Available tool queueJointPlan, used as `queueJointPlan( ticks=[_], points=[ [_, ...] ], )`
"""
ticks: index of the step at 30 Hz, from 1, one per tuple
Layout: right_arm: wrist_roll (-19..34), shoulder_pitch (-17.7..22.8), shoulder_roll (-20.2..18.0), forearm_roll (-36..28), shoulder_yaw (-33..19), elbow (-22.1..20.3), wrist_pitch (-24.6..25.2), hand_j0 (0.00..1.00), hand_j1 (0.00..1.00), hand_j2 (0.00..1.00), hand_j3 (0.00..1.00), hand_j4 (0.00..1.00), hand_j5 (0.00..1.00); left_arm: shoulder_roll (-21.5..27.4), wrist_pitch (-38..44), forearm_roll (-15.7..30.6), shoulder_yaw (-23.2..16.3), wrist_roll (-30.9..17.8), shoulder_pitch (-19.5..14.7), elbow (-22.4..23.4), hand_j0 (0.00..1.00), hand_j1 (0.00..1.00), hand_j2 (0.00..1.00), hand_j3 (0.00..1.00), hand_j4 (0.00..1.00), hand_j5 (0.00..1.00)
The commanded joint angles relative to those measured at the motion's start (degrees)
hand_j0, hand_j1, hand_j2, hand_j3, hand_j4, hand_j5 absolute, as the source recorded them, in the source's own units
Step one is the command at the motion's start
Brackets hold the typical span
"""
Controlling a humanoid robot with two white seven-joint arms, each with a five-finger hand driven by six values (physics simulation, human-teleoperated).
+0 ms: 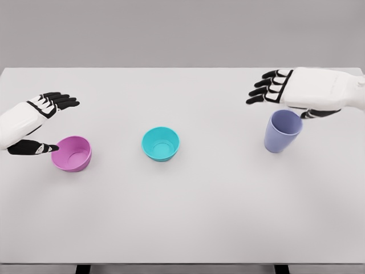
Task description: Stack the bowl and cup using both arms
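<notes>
Desk: white, grey backdrop.
Left hand: fingers apart beside pink bowl.
Right hand: fingers apart above lilac cup.
Teal bowl: centre.
Progress: I see nothing grasped or stacked yet.

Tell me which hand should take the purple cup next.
Right. The right hand hovers open just above and behind the purple cup, fingers spread. The left hand is across the table beside the pink bowl, with the teal bowl between.
</notes>
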Motion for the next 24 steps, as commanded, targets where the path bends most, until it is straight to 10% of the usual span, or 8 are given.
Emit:
queueJointPlan(
  ticks=[1,11,16,18,24],
  points=[
    [0.0,0.0,-0.1,-0.2,-1.7,-0.3,0.2,1.00,1.00,1.00,1.00,1.00,1.00,0.1,0.0,0.3,0.1,0.1,0.0,0.0,1.00,1.00,1.00,1.00,1.00,1.00],
    [0.0,0.6,-7.7,-0.9,-8.4,-0.4,0.2,1.00,1.00,1.00,1.00,1.00,1.00,0.1,0.0,0.2,1.3,-1.9,-0.6,-0.1,1.00,1.00,1.00,1.00,1.00,1.00],
    [0.0,3.3,-6.6,-7.4,-10.8,-0.4,0.2,1.00,1.00,1.00,1.00,1.00,1.00,4.0,0.0,8.3,5.3,-28.7,-2.0,-0.9,1.00,1.00,1.00,1.00,1.00,1.00],
    [0.0,4.1,-1.6,-8.5,-12.1,-0.4,0.2,1.00,1.00,1.00,1.00,1.00,1.00,5.1,0.0,11.6,4.8,-28.9,-3.0,-3.4,1.00,1.00,1.00,1.00,1.00,1.00],
    [0.0,7.3,-4.8,-8.1,-11.8,-0.4,0.2,1.00,1.00,1.00,1.00,1.00,1.00,9.2,0.0,10.5,-7.5,-28.9,-16.3,-4.1,1.00,1.00,1.00,1.00,1.00,1.00]
  ],
)
